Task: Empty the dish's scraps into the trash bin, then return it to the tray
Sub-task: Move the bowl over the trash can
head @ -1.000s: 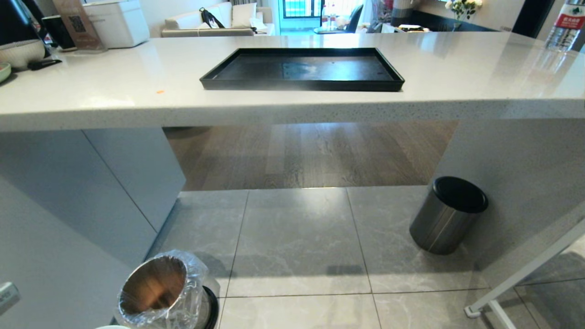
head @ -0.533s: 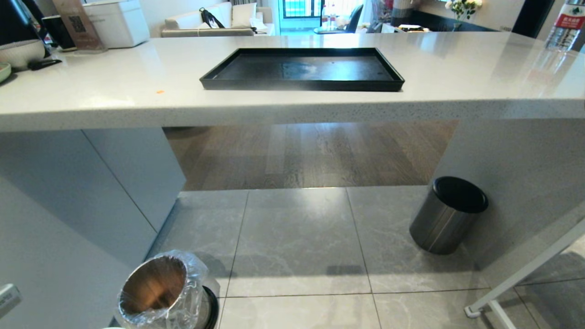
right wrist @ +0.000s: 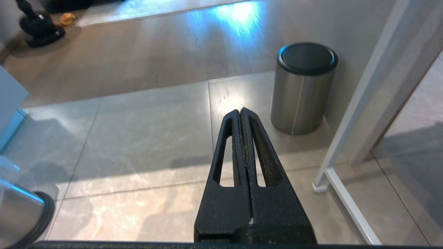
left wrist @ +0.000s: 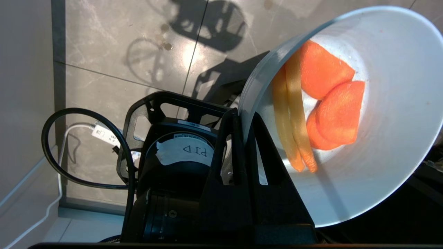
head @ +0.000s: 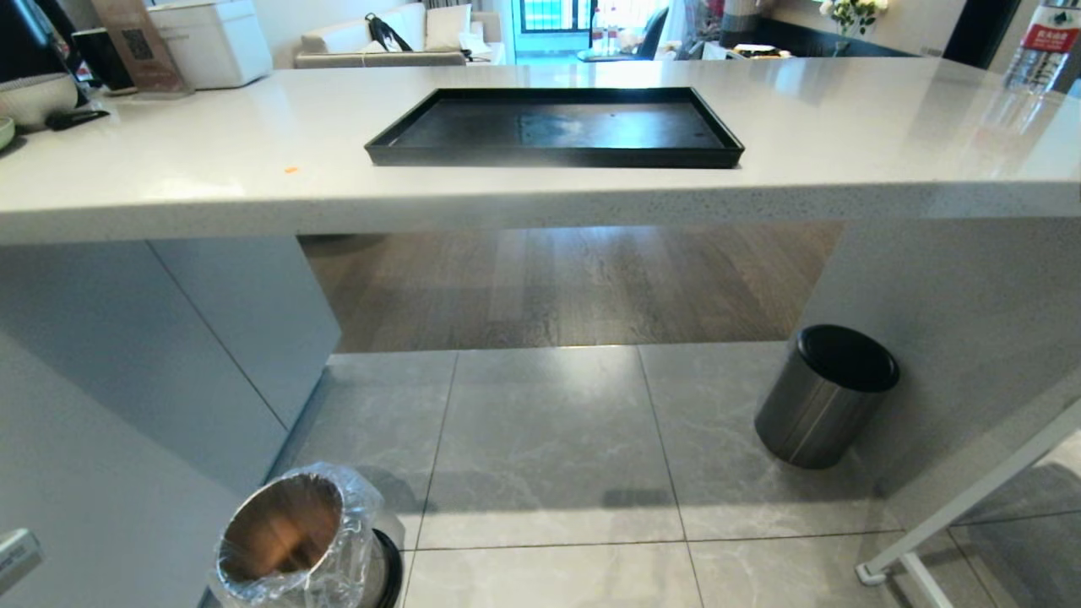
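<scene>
From the head, the black tray (head: 553,127) lies bare on the white counter (head: 844,152); the lined trash bin (head: 291,540) stands on the floor at lower left, a steel bin (head: 823,397) to the right.

At the left wrist, the left gripper (left wrist: 242,119) pinches the rim of the white bowl (left wrist: 391,138), tilted, with scraps (left wrist: 318,107) inside.

At the right wrist, the right gripper (right wrist: 241,112) is pressed together, empty, above the floor tiles.

head: high, forward-down | wrists: near floor (right shows steel cylinder (head: 823,397))
</scene>
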`<state>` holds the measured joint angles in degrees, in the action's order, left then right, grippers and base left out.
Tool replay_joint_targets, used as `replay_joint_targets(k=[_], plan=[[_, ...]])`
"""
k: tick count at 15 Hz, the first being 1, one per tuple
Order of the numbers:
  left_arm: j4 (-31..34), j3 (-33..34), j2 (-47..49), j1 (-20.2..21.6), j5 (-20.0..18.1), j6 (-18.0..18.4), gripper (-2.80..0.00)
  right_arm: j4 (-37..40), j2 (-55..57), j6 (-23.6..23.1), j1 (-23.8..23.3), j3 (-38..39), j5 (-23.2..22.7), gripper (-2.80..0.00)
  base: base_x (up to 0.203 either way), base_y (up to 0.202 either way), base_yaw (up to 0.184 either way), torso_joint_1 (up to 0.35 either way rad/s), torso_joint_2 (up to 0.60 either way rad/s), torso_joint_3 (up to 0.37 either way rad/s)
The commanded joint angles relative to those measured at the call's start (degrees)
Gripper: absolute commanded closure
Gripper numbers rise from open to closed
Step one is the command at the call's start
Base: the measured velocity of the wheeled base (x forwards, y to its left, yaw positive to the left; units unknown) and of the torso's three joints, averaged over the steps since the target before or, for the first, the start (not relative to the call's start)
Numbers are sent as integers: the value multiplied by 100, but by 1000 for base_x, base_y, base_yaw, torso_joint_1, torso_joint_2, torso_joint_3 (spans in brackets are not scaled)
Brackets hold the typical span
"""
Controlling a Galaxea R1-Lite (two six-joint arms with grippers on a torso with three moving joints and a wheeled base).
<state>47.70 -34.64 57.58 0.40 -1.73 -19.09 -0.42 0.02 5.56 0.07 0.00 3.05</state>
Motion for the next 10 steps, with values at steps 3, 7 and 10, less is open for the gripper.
replay_joint_targets(k=[3, 7, 10], plan=[[20, 72, 17, 4, 6, -25, 0, 3, 1, 7, 1, 0, 3, 0, 0, -11, 113, 4, 2, 1], [20, 72, 34, -14, -2, -16, 0, 5, 6, 7, 1, 0, 3, 0, 0, -9, 175, 3, 0, 1], [20, 72, 43, -14, -20, 2, 0, -1, -2, 3, 1, 0, 3, 0, -2, -11, 176, 6, 4, 1]])
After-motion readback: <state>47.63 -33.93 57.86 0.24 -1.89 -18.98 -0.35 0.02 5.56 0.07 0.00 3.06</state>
